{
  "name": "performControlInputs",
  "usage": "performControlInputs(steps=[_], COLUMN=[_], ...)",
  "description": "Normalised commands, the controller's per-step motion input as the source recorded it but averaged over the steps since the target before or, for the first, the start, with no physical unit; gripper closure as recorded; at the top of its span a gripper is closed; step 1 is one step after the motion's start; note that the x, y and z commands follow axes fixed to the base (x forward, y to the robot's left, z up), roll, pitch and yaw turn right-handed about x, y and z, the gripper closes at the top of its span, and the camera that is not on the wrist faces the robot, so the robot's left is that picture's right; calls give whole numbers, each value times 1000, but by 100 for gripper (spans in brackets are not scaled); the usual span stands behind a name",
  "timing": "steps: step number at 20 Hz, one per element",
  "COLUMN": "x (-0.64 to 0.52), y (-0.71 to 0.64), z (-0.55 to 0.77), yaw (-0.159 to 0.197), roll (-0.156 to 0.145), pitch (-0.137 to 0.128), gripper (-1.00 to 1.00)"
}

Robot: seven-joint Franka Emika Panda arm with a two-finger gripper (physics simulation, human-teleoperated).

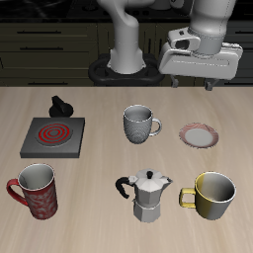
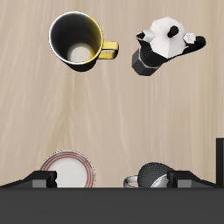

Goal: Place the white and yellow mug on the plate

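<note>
The white and yellow mug [image 1: 214,195] stands upright near the table's front edge, with its handle toward the moka pot. It also shows in the wrist view [image 2: 77,41], empty inside. The plate [image 1: 200,134] is small and white with a reddish ring. It lies farther back, bare, and shows in the wrist view [image 2: 68,169] too. My gripper [image 1: 198,79] hangs high above the table's back part, behind the plate and well apart from the mug. Its fingers [image 2: 39,179] stand wide apart with nothing between them, so it is open and empty.
A metal moka pot [image 1: 150,195] stands beside the yellow mug. A grey patterned mug [image 1: 138,124] stands beside the plate. A red patterned mug [image 1: 38,190], a dark burner [image 1: 52,135] with red rings and a small black object [image 1: 61,105] are on the other side.
</note>
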Motion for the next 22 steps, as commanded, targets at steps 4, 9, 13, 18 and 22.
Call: performControlInputs(steps=[4, 9, 13, 18, 22], x=[326, 291, 321, 292, 277], y=[70, 48, 68, 112, 73], z=[74, 2, -95, -131, -151], yaw=[-49, -32, -40, -35, -42], roll=[4, -29, -40, 34, 65], pitch=[-9, -6, 16, 17, 37], gripper=[-100, -100, -100, -100, -100])
